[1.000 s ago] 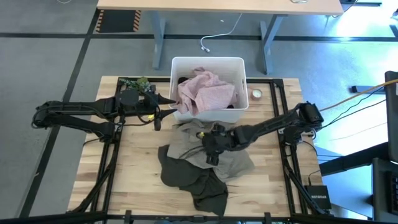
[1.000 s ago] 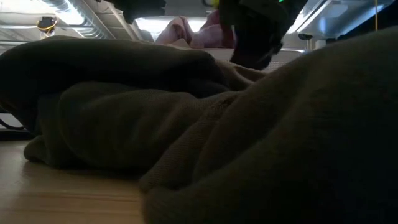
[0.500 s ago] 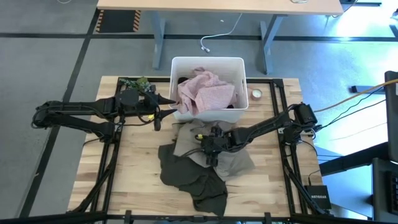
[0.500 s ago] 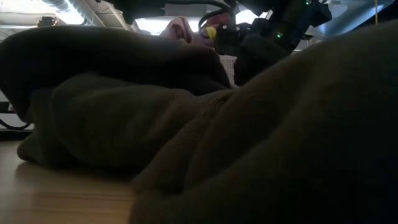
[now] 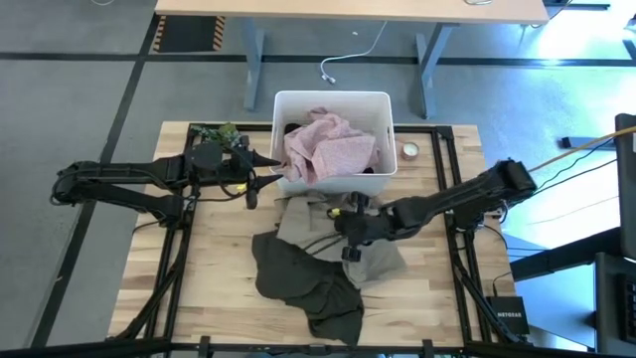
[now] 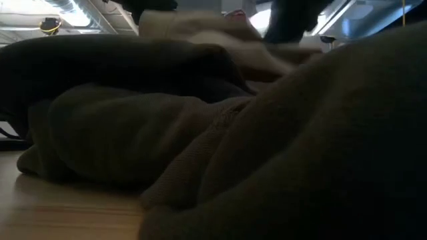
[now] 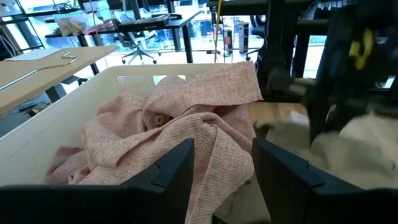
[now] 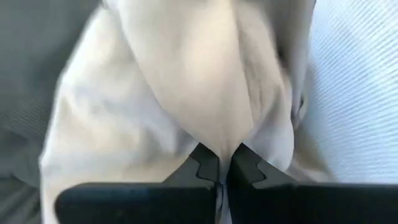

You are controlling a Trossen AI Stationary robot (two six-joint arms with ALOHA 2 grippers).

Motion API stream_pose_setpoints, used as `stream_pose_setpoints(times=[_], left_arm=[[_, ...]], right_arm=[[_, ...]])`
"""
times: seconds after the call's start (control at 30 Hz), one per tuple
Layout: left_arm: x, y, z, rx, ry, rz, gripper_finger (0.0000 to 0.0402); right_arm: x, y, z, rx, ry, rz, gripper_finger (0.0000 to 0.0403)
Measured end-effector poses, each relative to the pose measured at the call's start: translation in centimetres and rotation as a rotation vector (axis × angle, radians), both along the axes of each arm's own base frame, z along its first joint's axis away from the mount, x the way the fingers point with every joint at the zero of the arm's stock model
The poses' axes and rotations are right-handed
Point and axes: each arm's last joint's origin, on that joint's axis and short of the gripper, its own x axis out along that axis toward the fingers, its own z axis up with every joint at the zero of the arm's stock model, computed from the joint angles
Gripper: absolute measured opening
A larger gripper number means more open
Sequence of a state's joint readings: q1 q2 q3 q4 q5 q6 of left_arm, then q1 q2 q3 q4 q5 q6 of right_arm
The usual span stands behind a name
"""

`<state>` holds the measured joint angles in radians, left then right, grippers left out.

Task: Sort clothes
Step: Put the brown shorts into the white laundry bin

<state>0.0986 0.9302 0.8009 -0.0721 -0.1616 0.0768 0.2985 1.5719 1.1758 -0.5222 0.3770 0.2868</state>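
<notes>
A khaki-tan garment [image 5: 316, 221] lies on the table in front of the white bin [image 5: 281, 99], partly over a dark olive garment [image 5: 303, 288] that fills the low view [image 6: 133, 140]. My right gripper [image 5: 347, 227] is shut on the khaki cloth [image 8: 186, 81]. A pale pink garment [image 5: 328, 149] sits heaped in the bin over something black [image 5: 293, 127]. My left gripper [image 7: 221, 180] stands open at the bin's left front corner [image 5: 266, 167], facing the pink garment [image 7: 186, 118] and touching nothing. My right gripper pinches a raised fold of the khaki garment [image 8: 219, 142] between its two fingers. The cloth runs away from the fingers in a drawn-up ridge. The rest of the garment still lies on the table and on the olive garment.
A small candle lies right of the bin and a small green plant [image 5: 214, 131] lies left of it. Black frame rails [image 5: 447, 169] run along the table's sides. A desk [image 5: 348, 8] stands beyond the far edge.
My right gripper has shut on the khaki garment and risen a little. The cloth at the fingers has come up into a ridge, while the olive garment has stayed put.
</notes>
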Motion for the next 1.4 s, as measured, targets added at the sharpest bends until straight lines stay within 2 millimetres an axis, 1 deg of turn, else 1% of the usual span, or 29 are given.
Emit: stream_pose_setpoints(times=[0.1,0.23,0.33,0.43,0.53,0.63,0.8,0.87,0.93,0.97,1.03,1.07,1.13,1.23,1.4], left_arm=[[0.0,0.0,0.0,0.001,0.000,0.000,0.0157],[0.0,0.0,0.0,0.002,0.000,0.000,0.0157],[0.0,0.0,0.0,0.001,-0.001,0.000,0.0157],[0.0,0.0,0.0,0.002,-0.001,-0.001,0.0157],[0.0,0.0,0.0,0.002,-0.001,0.000,0.0157],[0.0,0.0,0.0,0.002,-0.001,0.000,0.0157],[0.0,0.0,0.0,0.002,-0.003,0.000,0.0157],[0.0,0.0,0.0,0.002,-0.003,0.000,0.0157],[0.0,0.0,0.0,0.002,-0.003,0.000,0.0157],[0.0,0.0,0.0,0.002,-0.003,0.000,0.0157],[0.0,0.0,0.0,0.002,-0.003,0.000,0.0157],[0.0,0.0,0.0,0.002,-0.003,0.000,0.0157],[0.0,0.0,0.0,0.002,-0.003,0.000,0.0157],[0.0,0.0,0.0,0.002,-0.005,0.000,0.0157],[0.0,0.0,0.1,0.002,-0.006,0.000,0.0157]], right_arm=[[-0.7,0.2,2.6,-0.013,-0.085,-0.006,0.0016],[-1.5,-0.1,5.7,-0.027,-0.185,-0.040,0.0027],[-1.9,-0.5,8.5,-0.107,-0.269,-0.050,0.0020],[-2.3,-1.0,12.0,-0.196,-0.350,-0.054,0.0015],[-2.6,-1.8,16.4,-0.308,-0.447,-0.102,0.0019],[-3.4,-3.3,21.3,-0.407,-0.566,-0.176,0.0022],[-5.5,-6.8,28.6,-0.520,-0.821,-0.291,0.0020],[-6.7,-8.4,31.3,-0.555,-0.983,-0.354,0.0020],[-7.9,-9.7,33.4,-0.562,-1.163,-0.403,0.0021],[-8.5,-10.2,34.1,-0.565,-1.243,-0.416,0.0021],[-9.1,-10.9,34.8,-0.574,-1.346,-0.425,0.0021],[-9.1,-11.2,34.9,-0.580,-1.368,-0.419,0.0021],[-8.4,-11.7,34.6,-0.603,-1.359,-0.409,0.0021],[-6.1,-12.9,33.3,-0.638,-1.260,-0.405,0.0021],[-1.6,-15.4,30.1,-0.623,-1.090,-0.415,0.0021]])
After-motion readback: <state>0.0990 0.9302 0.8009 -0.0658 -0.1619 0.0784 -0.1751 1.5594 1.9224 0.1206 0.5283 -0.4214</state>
